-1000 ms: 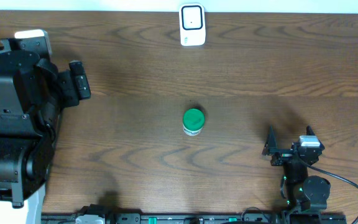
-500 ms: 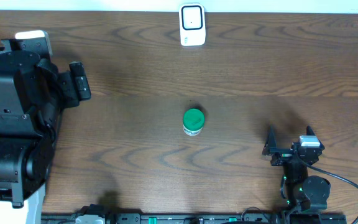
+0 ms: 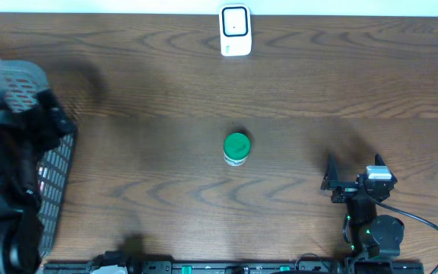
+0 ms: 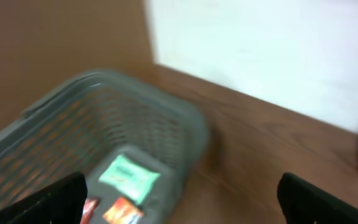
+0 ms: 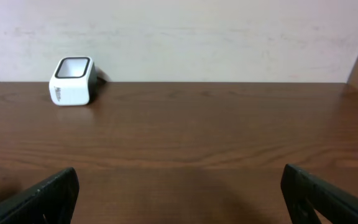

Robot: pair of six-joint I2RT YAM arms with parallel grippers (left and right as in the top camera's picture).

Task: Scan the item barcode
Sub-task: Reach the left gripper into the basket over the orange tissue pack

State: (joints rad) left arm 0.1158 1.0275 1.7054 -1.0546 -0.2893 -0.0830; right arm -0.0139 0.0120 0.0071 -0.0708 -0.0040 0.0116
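Left gripper (image 4: pixel 179 202) hung with its jaws spread wide and nothing between them, above a grey plastic mesh basket (image 4: pixel 166 106) at the left edge of the brown wooden table (image 3: pixel 166 84). That view was blurred, though a pale green flat packet (image 4: pixel 129 176) showed inside the basket. Well to the right, at mid-table, stood the small white jar with a round green lid (image 3: pixel 236 147), upright and touched by neither arm. Beyond it, by the far edge, sat the white box-shaped barcode scanner (image 3: pixel 235 30). Near right, the right gripper (image 3: pixel 353 171) sat equally wide and empty. The task seemed to be at its opening step, the reach into the basket. Next, the left arm would need to close around an item in the basket and turn its label to the scanner; where the barcode lay could not be told
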